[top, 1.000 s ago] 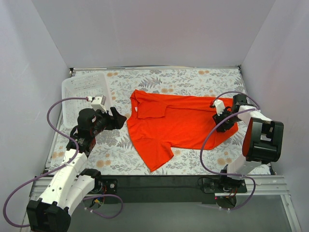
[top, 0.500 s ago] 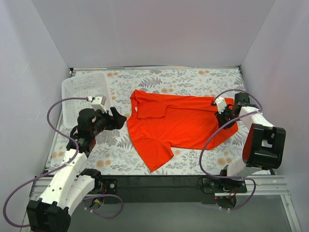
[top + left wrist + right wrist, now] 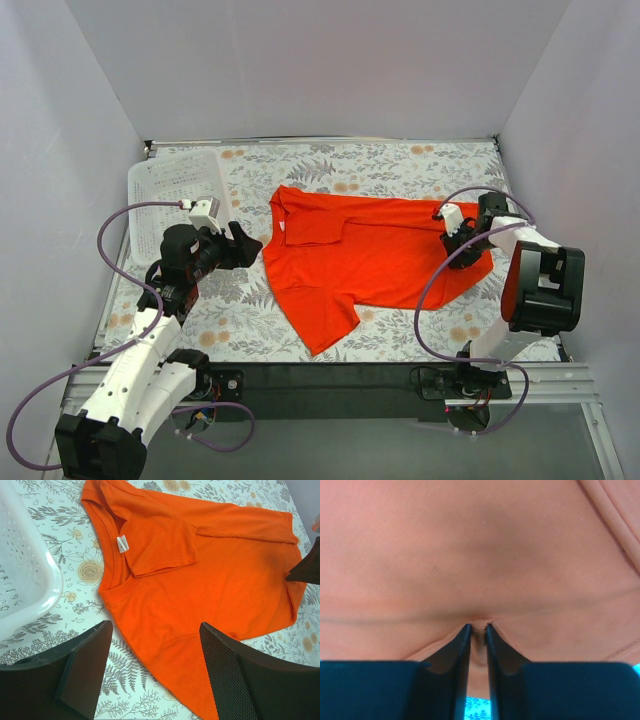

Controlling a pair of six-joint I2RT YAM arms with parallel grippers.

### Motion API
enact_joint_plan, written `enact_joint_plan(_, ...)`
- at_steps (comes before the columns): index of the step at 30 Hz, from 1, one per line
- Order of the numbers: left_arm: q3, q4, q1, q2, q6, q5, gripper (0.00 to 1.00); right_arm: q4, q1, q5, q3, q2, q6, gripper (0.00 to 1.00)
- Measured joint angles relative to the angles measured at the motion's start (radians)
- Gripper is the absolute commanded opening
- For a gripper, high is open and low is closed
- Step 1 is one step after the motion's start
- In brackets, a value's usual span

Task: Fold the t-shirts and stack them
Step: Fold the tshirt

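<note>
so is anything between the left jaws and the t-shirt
Nothing visible. The open left jaws hover beside the collar edge of the t-shirt, with only bare floral table between them. The white basket sits off to the side, clear of that path.

In the right wrist view the t-shirt (image 3: 480,555) is cut off at the top and both sides. The fabric nipped by the right tool (image 3: 478,626) is visible as a small fold between the tips. In the left wrist view the basket (image 3: 25,580) is cut by the left edge. The near sleeve is partly covered by a finger of the left tool (image 3: 155,630), and the neck label (image 3: 122,544) is too small to be read.
</note>
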Motion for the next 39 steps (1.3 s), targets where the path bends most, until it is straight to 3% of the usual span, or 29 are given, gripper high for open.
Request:
enact_joint_plan(5, 0.000, 0.000, 0.000, 0.000, 0.000, 0.000, 0.65, 0.001, 0.000, 0.008, 0.000, -0.002, 0.002, 0.09)
enact_joint_plan(13, 0.000, 0.000, 0.000, 0.000, 0.000, 0.001, 0.65, -0.006, 0.000, 0.050, -0.052, -0.183, -0.019, 0.09)
enact_joint_plan(20, 0.000, 0.001, 0.000, -0.001, 0.000, 0.006, 0.65, -0.042, 0.000, 0.126, -0.214, -0.367, -0.103, 0.11)
enact_joint_plan(25, 0.000, 0.007, -0.003, 0.000, 0.000, 0.025, 0.65, -0.117, 0.000, 0.203, -0.316, -0.482, -0.166, 0.22)
enact_joint_plan(31, -0.001, 0.016, -0.009, 0.001, 0.000, 0.049, 0.65, -0.166, -0.032, 0.329, -0.404, -0.685, -0.227, 0.52)
enact_joint_plan(35, -0.008, 0.037, -0.014, 0.016, -0.005, 0.099, 0.66, -0.169, -0.066, 0.367, -0.408, -0.722, -0.235, 0.55)
enact_joint_plan(39, -0.010, 0.051, -0.032, 0.064, -0.042, 0.170, 0.64, -0.207, -0.084, 0.304, -0.357, -0.719, -0.239, 0.59)
